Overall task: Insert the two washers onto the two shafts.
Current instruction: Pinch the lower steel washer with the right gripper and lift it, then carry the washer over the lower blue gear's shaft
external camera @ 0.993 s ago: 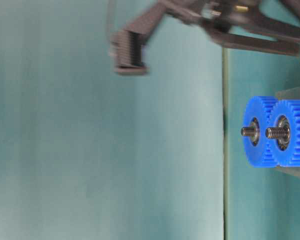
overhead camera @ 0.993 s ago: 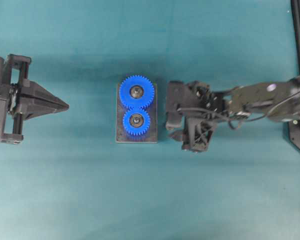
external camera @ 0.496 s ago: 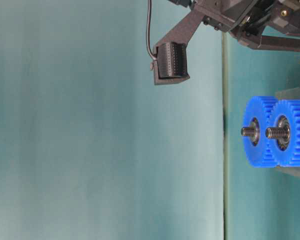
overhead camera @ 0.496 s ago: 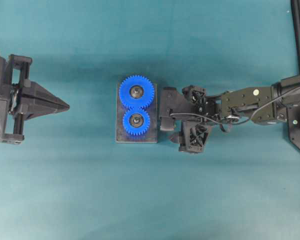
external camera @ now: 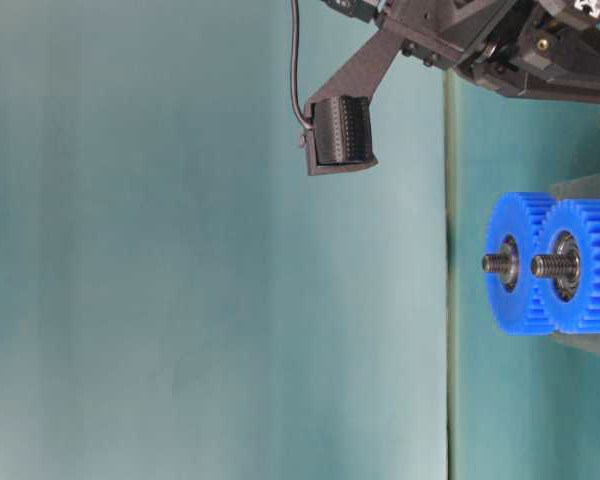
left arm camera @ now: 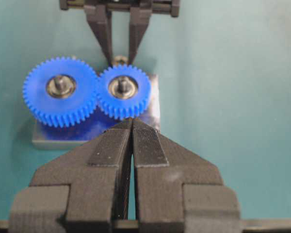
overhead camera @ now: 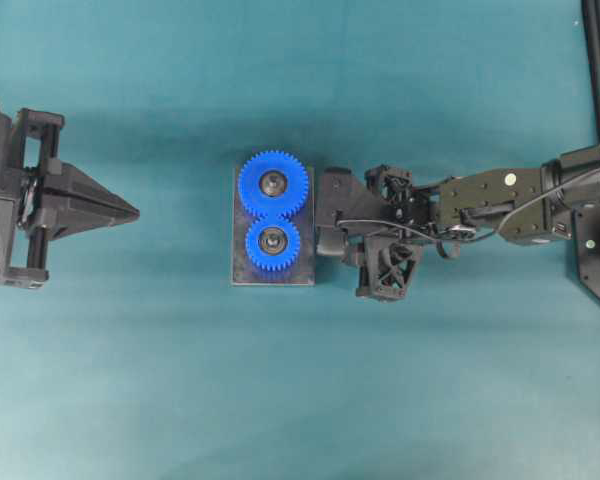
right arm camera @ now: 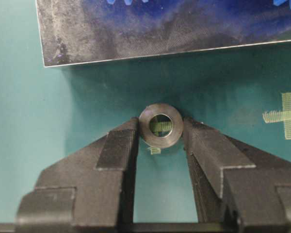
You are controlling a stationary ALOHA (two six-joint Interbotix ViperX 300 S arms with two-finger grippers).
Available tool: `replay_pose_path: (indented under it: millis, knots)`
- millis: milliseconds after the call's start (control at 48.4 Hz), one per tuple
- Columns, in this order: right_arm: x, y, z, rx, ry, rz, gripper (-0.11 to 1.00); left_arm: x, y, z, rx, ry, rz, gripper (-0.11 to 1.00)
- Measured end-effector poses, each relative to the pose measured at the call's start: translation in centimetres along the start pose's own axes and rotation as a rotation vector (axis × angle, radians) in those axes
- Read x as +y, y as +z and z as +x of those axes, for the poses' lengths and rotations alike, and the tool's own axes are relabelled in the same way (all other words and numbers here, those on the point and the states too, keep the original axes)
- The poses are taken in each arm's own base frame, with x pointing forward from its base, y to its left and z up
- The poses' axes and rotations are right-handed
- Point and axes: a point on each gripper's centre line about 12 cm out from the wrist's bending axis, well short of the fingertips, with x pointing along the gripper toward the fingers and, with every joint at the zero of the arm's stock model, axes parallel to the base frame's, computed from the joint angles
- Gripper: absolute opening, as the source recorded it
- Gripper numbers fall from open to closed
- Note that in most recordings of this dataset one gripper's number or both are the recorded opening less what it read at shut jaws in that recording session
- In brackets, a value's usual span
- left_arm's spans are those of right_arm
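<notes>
The green worktop (overhead camera: pixel 130 380) has lots of bare room on every side of the grey metal block (overhead camera: pixel 242 272), which sits near the middle, far from all the edges. Two blue plastic gears (overhead camera: pixel 274 213) stand on the block, teeth meshed. From each gear's middle a short threaded metal shaft (external camera: pixel 495 263) pokes straight up, away from the worktop; the table-level view shows this best, while from overhead the shafts look like small dots.

The small dark metal washer (right arm camera: pixel 160 125) lies flat on the worktop, hole facing up, just beside the block's edge on the right arm's side. The right wrist view shows it; in the overhead view the arm covers it.

The right pincer (right arm camera: pixel 160 133) reaches down beside the block. Its two fingers (right arm camera: pixel 117 145) sit close on either side of the washer, at its rim or almost touching; I cannot tell if they grip it.

The left pincer (left arm camera: pixel 132 141) waits well apart, near the worktop's left edge, pointing at the gears, fingers pressed together, holding nothing.
</notes>
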Motion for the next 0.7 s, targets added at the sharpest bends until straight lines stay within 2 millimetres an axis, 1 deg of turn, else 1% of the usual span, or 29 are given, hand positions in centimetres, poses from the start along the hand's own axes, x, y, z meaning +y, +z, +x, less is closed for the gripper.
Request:
replay_pose_path:
  millis: [83, 145, 310, 414, 538, 703]
  knots:
    - [0.1, 0.1, -0.3, 0.011, 0.001, -0.003, 0.33, 0.0, 0.0, 0.0, -0.002, 0.0, 0.0, 0.0]
    - [0.3, 0.6, -0.9, -0.001, 0.004, -0.006, 0.33, 0.0, 0.0, 0.0, 0.0, 0.0, 0.0, 0.0]
    - [0.7, 3.3, -3.8, -0.057, 0.014, -0.005, 0.33, 0.0, 0.0, 0.0, 0.0, 0.0, 0.0, 0.0]
    - [0.8, 4.6, -5.0, -0.069, 0.017, -0.006, 0.33, 0.0, 0.0, 0.0, 0.0, 0.0, 0.0, 0.0]
    - [1.0, 6.2, -5.9, -0.095, 0.019, -0.012, 0.33, 0.0, 0.0, 0.0, 0.0, 0.0, 0.0, 0.0]
    - [1.2, 7.9, -6.5, -0.135, 0.019, -0.036, 0.33, 0.0, 0.0, 0.0, 0.0, 0.0, 0.0, 0.0]
